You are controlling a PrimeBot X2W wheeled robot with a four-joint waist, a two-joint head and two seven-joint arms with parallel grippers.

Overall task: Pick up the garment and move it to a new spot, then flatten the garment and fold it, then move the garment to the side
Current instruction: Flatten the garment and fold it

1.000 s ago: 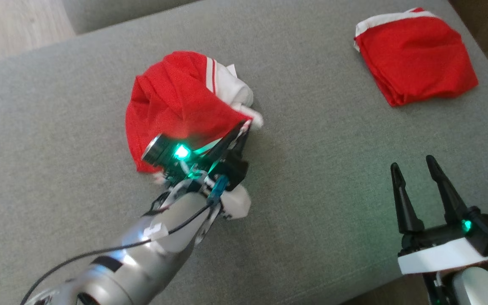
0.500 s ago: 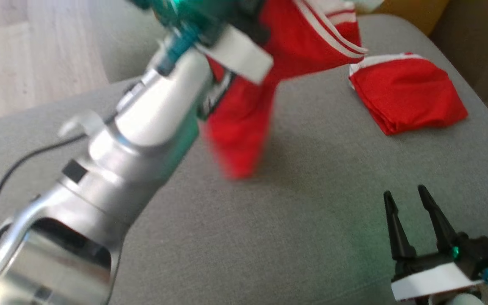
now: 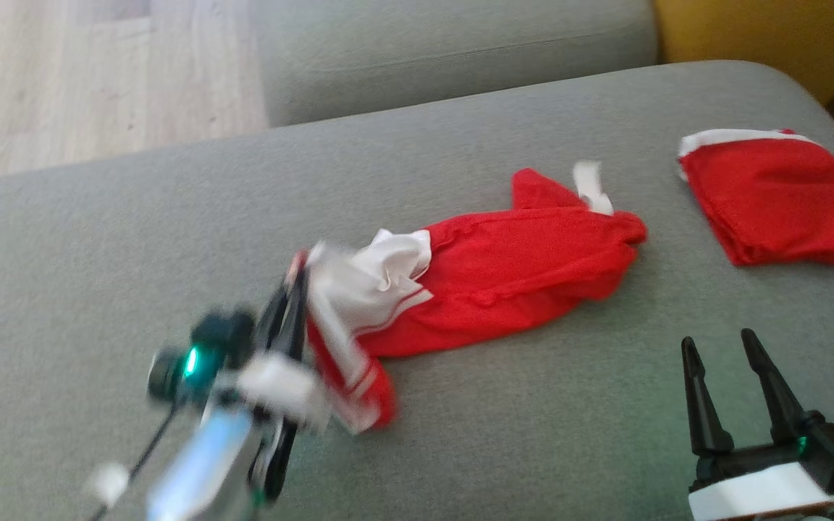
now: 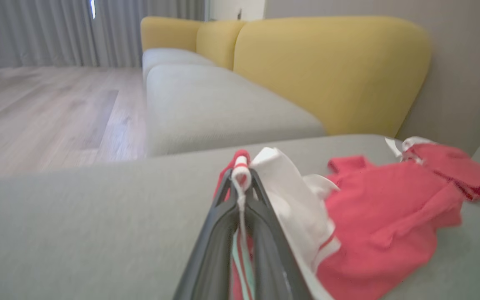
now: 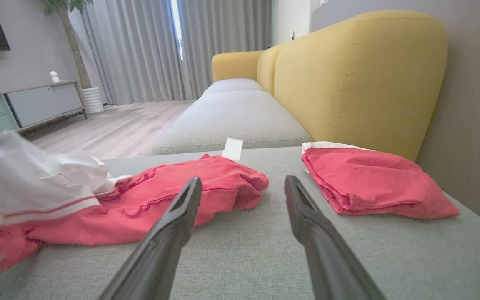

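A red garment [image 3: 504, 271] with a white, red-striped part lies stretched out across the grey sofa seat [image 3: 135, 239]. My left gripper [image 3: 294, 289] is shut on its white striped edge at the garment's left end, blurred by motion. In the left wrist view the fingertips pinch that hem [image 4: 240, 175], and the rest of the garment [image 4: 381, 216] trails off to the right. My right gripper [image 3: 721, 347] hovers open at the lower right, nothing between its fingers. In the right wrist view the garment [image 5: 156, 196] lies ahead and to the left of the open fingers [image 5: 181, 208].
A second red garment [image 3: 775, 195], folded, lies at the seat's far right, also seen folded [image 5: 373, 183] from the right wrist. Yellow backrest [image 5: 356, 71] stands behind it. Another grey seat [image 3: 446, 51] adjoins at the back; wooden floor [image 3: 84, 79] lies beyond the far left edge.
The left gripper lifted the crumpled garment high, then swung down toward the near left, laying it out long across the seat. The head camera shifted. The right gripper stayed open and still.
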